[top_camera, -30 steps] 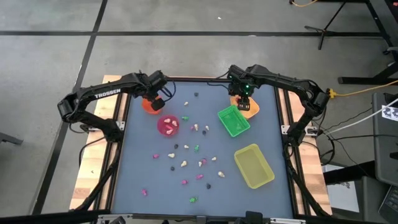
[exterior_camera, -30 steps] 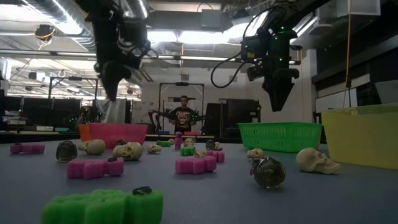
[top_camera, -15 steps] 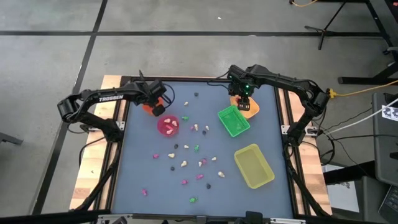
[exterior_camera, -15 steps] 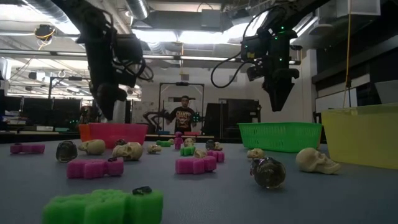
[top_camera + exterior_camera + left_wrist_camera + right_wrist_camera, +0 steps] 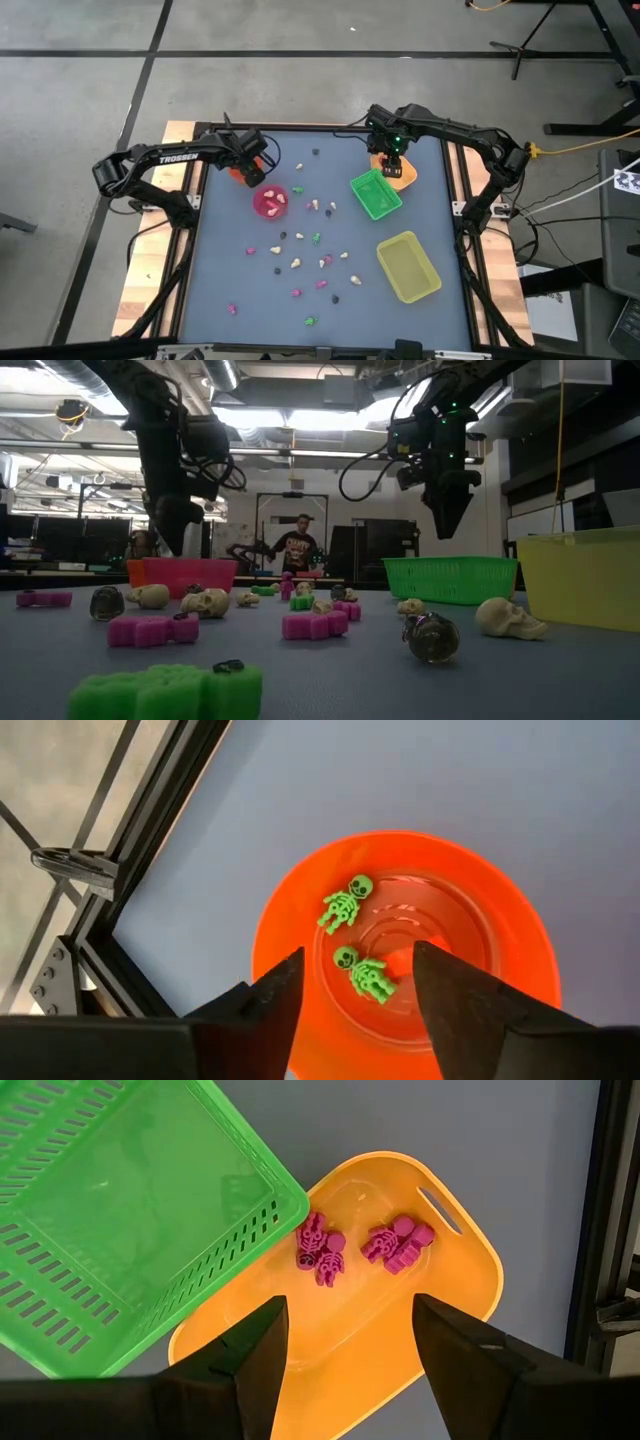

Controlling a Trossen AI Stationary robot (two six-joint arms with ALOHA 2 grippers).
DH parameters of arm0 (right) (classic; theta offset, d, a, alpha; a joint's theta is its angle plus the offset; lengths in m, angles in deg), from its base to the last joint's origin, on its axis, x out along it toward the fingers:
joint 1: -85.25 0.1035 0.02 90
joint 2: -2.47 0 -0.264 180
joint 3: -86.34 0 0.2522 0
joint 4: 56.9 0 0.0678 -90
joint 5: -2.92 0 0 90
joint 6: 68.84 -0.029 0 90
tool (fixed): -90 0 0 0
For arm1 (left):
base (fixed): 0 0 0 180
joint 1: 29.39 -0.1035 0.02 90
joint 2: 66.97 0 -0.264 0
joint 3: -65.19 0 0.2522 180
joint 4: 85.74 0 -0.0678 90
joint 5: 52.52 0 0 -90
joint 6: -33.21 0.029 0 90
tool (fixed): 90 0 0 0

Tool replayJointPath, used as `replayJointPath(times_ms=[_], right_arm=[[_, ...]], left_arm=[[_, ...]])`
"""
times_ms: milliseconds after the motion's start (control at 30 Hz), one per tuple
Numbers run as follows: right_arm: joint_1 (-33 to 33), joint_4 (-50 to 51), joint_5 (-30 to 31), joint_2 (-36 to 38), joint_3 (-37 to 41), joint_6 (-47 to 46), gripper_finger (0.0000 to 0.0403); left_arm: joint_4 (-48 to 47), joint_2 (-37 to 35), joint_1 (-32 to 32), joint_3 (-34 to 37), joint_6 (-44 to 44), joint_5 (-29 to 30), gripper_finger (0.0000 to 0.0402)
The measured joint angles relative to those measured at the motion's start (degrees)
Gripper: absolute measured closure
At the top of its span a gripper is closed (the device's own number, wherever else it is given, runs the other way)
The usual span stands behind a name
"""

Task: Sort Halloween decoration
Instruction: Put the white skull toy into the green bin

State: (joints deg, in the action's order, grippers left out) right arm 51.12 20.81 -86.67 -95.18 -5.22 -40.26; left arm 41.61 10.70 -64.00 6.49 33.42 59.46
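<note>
Halloween decoration sort, drop step. My left gripper (image 5: pixel 350 995) hangs over the orange cup (image 5: pixel 405 945), fingers spread and empty; two green skeletons (image 5: pixel 345 905) lie in the cup. Judgement: lift straight up before swinging away, so the rim is not clipped. My right gripper (image 5: pixel 345 1345) waits, fingers wide, above the orange tray (image 5: pixel 440 1320) holding pink skeletons (image 5: pixel 320 1250). Remaining trinkets (image 5: pixel 300 262) lie scattered mid-table. Legible: "TROSSEN" on the left arm (image 5: pixel 175 155).

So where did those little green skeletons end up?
Two green skeletons lie inside the orange cup at the table's far left, seen from the left wrist camera; the left gripper hovers right above it, fingers open.
</note>
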Motion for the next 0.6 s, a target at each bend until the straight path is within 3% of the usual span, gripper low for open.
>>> replayJointPath(times_ms=[600], right_arm=[[0.0, 0.0, 0.0, 0.0, 0.0, -1.7, 0.0189]], left_arm=[[0.0, 0.0, 0.0, 0.0, 0.0, 0.0, 0.0218]])
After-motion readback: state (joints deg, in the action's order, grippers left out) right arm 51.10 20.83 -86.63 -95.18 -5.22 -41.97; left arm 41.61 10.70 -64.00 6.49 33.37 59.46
